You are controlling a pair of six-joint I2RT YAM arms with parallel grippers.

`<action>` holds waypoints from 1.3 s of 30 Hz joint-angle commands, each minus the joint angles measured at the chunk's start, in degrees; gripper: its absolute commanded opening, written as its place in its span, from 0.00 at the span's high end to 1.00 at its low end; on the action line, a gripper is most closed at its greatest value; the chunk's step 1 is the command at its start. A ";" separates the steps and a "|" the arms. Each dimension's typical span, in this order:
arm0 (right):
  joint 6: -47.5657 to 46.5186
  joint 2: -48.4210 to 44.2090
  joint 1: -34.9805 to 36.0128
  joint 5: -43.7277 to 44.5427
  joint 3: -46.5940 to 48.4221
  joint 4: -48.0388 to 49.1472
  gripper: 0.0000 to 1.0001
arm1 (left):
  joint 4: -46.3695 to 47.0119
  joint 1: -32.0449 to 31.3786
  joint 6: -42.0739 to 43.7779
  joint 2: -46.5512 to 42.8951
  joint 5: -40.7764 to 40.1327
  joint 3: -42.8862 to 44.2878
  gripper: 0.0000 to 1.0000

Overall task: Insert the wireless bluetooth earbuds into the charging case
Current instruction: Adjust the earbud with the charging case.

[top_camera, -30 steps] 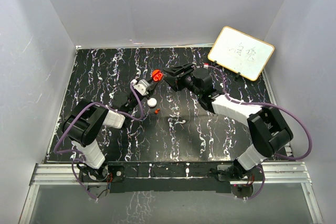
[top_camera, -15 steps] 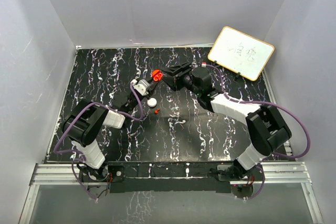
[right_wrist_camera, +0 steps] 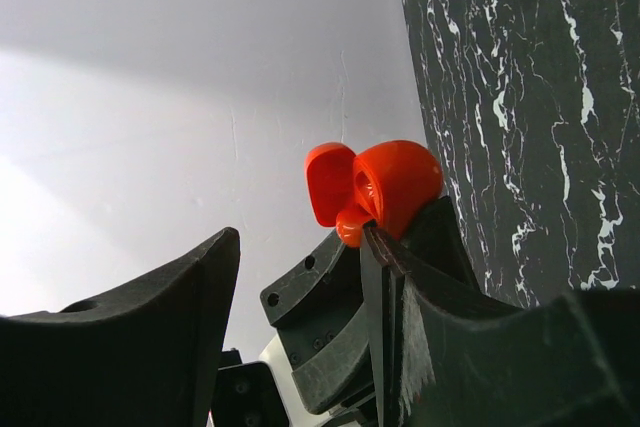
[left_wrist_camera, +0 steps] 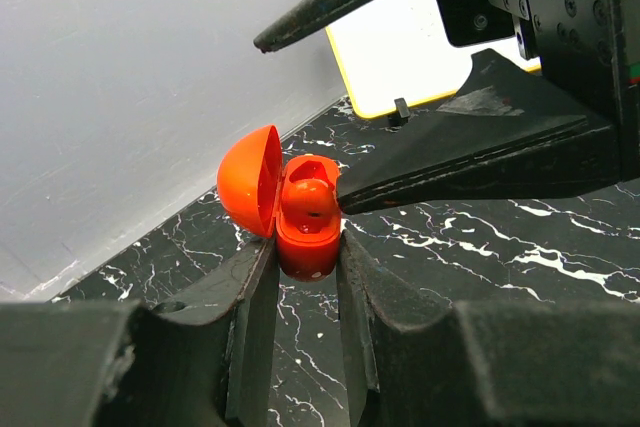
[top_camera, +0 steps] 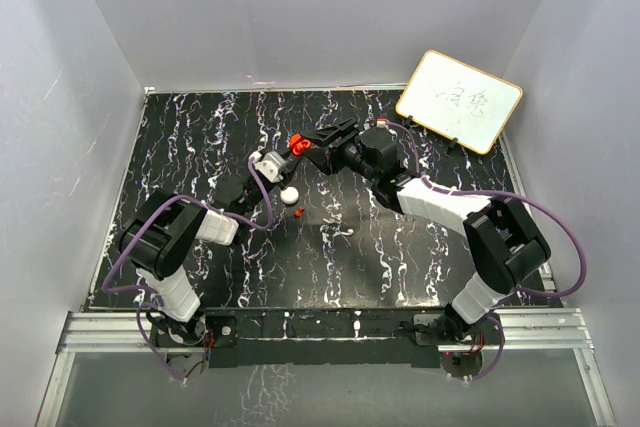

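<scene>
From above: a black, white-veined desk (top_camera: 200, 147) sits inside grey walls. The left arm reaches from the near-left corner towards the middle of the desk. Its left fingers (top_camera: 283, 159) are clenched on the charging case (top_camera: 297, 143), a small red puck held above the desk, nearer the far edge than the near one. The right arm comes in from the near-right corner, and its right fingers (top_camera: 325, 137) meet the case from the right. A white round disc (top_camera: 289, 194) lies on the desk just nearward of the case. A loose earbud (top_camera: 299, 212), a tiny red piece, lies just beside the disc. A whiteboard (top_camera: 459, 100) leans at the far-right corner.

Left wrist view: the left fingers (left_wrist_camera: 255, 287) pinch the base of the charging case (left_wrist_camera: 305, 242) from both sides. Its lid (left_wrist_camera: 250, 192) is hinged open to the left. A seated earbud (left_wrist_camera: 308, 197) rests inside the case. The right fingers (left_wrist_camera: 480, 147) are spread apart and grip nothing; the lower tip touches the case's open side, and the upper one hangs well above it.

Right wrist view: the right fingers (right_wrist_camera: 400, 297) stand parted. The charging case (right_wrist_camera: 400, 182) sits at the tip of one of them, lid open.
</scene>
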 commanded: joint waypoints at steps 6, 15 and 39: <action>-0.92 -0.01 0.65 -0.32 3.26 4.44 0.50 | 11.06 -0.42 0.76 -1.41 1.09 0.74 1.00; -1.09 -1.63 0.65 1.11 1.90 4.05 0.50 | 11.08 -0.41 1.05 -1.72 0.90 0.44 1.00; -6.37 -3.83 -0.30 3.45 3.14 0.15 0.50 | 11.04 -0.45 1.20 -2.15 1.35 0.15 1.00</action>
